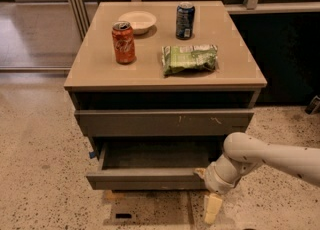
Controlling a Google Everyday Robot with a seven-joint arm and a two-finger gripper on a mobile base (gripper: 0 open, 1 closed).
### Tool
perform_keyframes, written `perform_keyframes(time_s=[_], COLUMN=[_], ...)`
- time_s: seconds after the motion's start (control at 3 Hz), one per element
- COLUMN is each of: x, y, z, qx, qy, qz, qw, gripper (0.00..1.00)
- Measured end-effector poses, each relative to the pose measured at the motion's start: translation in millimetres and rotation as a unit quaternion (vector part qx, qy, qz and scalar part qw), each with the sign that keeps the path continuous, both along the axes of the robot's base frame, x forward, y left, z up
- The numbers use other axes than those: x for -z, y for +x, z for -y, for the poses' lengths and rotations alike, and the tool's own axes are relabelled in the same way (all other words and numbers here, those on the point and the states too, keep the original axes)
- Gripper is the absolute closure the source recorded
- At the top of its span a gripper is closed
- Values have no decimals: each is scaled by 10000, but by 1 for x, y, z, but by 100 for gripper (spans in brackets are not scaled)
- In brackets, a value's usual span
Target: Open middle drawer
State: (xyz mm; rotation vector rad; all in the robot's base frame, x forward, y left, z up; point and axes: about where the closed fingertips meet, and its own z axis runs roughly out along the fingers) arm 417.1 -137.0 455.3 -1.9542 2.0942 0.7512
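Cabinet with the middle drawer (pixel 145 179) standing open, its front projecting beyond the scratched top drawer (pixel 165 122) above (blue tab (pixel 92 154) at its left end). The gripper (pixel 209 194) sits against the open front's right end; it is spread wide open. On top: red can (pixel 123 42), bowl (pixel 137 21), blue can (pixel 185 20), green snack bag (pixel 190 58).

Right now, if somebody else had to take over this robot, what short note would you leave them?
Gripper: low, at the right end of the middle drawer's front, close to the floor.
Middle drawer: pulled out, its inside showing, below the scratched top drawer.
Done: the opening looks largely achieved.
Left: probably just draw the gripper clear, or pull a little further if wanted.
On top: red can, blue can, bowl, green bag.
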Motion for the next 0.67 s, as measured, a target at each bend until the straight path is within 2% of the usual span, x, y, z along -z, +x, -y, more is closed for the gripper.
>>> perform_keyframes(time_s=[0.67], x=[-27], y=[-63], z=[3], qx=[-160], qy=[109], qz=[-728], qw=[9972], gripper=[0])
